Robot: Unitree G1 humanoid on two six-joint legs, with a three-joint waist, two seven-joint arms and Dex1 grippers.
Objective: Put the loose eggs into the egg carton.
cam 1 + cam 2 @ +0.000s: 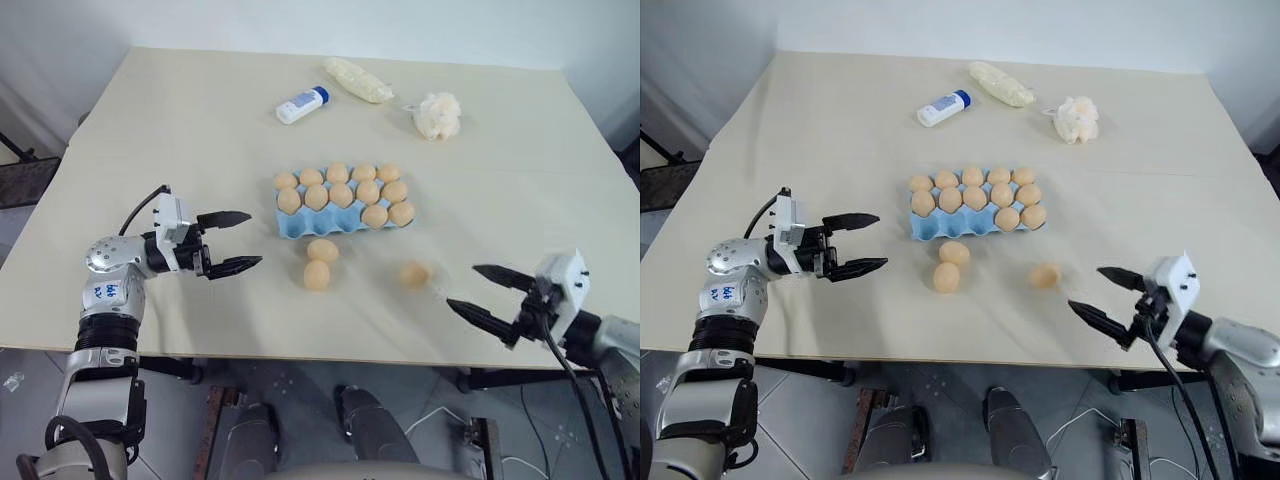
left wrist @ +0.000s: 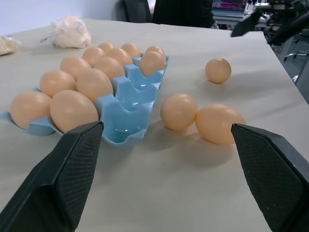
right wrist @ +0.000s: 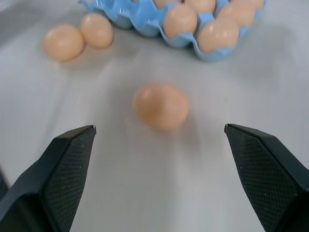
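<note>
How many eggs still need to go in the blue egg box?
Three. The egg carton already holds twelve eggs in its back and middle rows and the right end of its front row. Nothing is being carried now: the left gripper and right gripper are both open and empty. Left to do: two touching eggs just in front of the carton, and a single egg near the right gripper.

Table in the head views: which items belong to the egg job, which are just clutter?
Job:
- three loose tan-brown oval eggs on the table: a touching pair and a single egg
- light blue moulded egg carton, three front-row cups unfilled
- both open grippers, left and right, holding nothing

Clutter:
- white bottle with blue cap
- fluffy cream puff ball
- pale yellowish wrapped roll
</note>
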